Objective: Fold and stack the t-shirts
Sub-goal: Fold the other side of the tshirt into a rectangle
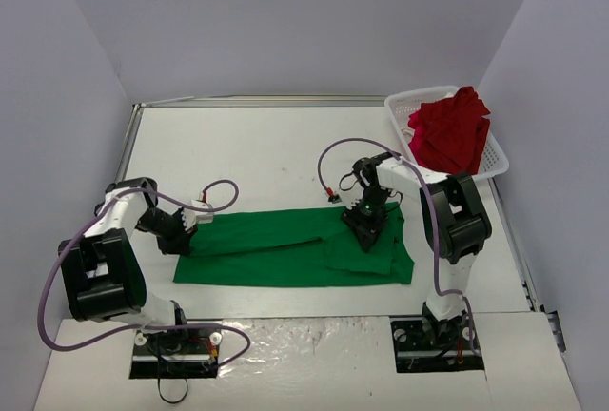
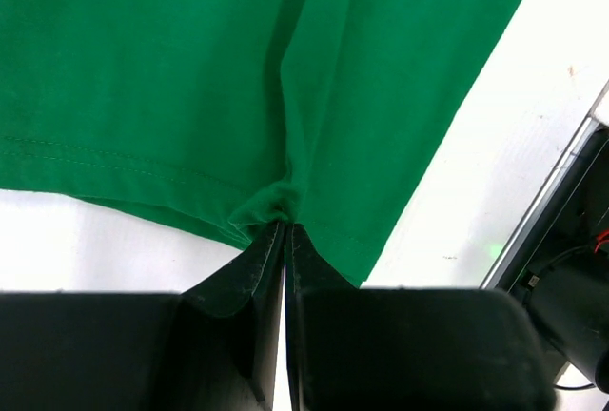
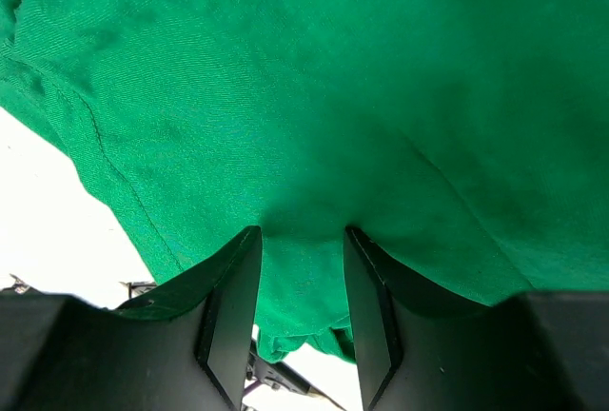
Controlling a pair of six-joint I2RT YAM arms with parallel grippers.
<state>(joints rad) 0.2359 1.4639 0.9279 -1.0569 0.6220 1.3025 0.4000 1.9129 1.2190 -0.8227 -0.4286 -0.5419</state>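
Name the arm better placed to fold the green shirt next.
Probably left: the left pincer is shut on the shirt at its hem, ready to lift; the right pincer sits open on cloth.

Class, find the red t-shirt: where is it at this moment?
In the top external view, the red t-shirt lies bunched in the white lattice basket at the far right corner, apart from the green t-shirt spread near the arms.

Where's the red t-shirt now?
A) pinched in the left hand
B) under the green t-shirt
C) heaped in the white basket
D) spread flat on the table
C: the red t-shirt lies crumpled in the white lattice basket at the far right corner, well apart from the green t-shirt.
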